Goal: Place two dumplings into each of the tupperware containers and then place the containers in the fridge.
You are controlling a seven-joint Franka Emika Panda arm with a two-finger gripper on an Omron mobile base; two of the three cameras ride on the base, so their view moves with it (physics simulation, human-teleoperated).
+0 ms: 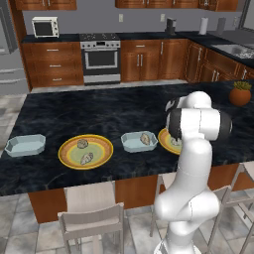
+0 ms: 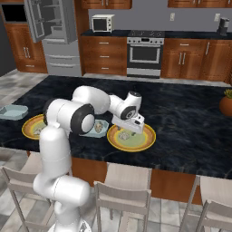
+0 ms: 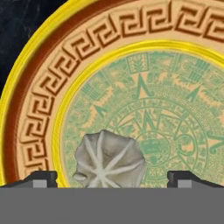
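My gripper (image 2: pixel 127 131) hangs open, low over the right yellow plate (image 2: pixel 140 141). In the hand view a crinkled beige dumpling (image 3: pixel 108 162) lies on that plate between my two fingertips (image 3: pixel 41 178), untouched. One pale-blue tupperware container (image 1: pixel 134 144) holds a single dumpling (image 1: pixel 145 139). The other container (image 1: pixel 27 145) sits empty at the counter's far left. Two more dumplings (image 1: pixel 83 144) (image 1: pixel 87 158) rest on the left plate (image 1: pixel 101 154). The fridge (image 2: pixel 56 36) stands at the back left with a door swung open.
A potted plant (image 1: pixel 240 93) stands on the counter's right end. Stools (image 1: pixel 94 213) line the near side of the island. The oven (image 1: pixel 100 57) and a microwave (image 1: pixel 44 27) are along the back wall.
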